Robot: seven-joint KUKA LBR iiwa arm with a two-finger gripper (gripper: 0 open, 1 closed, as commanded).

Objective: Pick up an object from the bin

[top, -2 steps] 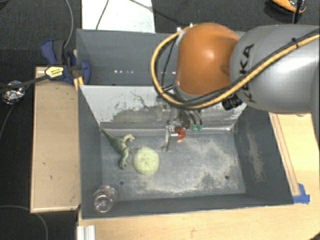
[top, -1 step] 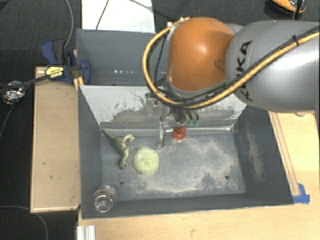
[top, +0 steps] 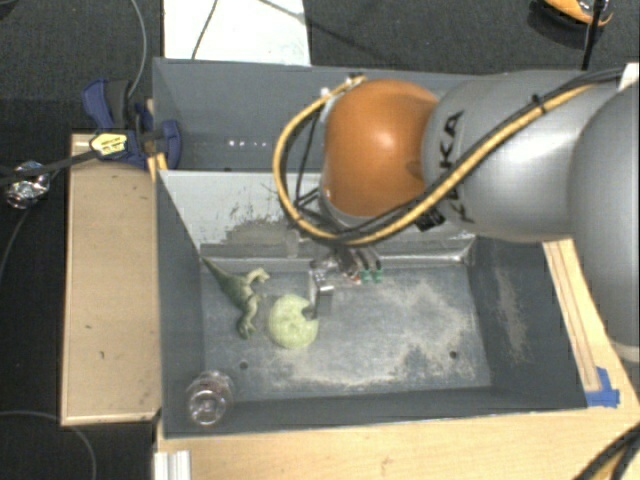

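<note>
I am reaching into a grey metal bin point(top: 420, 340) from the right, and my silver arm point(top: 540, 158) is crossing above its far wall. A rounded orange cover point(top: 375, 148) is sitting on my wrist, with yellow and black cables point(top: 290, 183) looping around it.

Below the cover my pincer point(top: 319, 298) is hanging down over the left half of the bin floor. Its tip is meeting the upper right edge of a pale green lumpy round ball point(top: 290, 323) that is lying on the floor. I cannot tell whether the tip is touching the ball or only just beside it. I also cannot tell whether my pincer is wide or narrow, and nothing is showing inside it.

Just left of the ball, a slim green plastic toy dinosaur point(top: 240, 290) is lying on its side, its long tail pointing up and left towards the sloping wall. A small clear rounded plastic piece point(top: 208, 398) is resting in the near left corner, well apart from my pincer. The floor to the right is looking scuffed and dusty.
</note>
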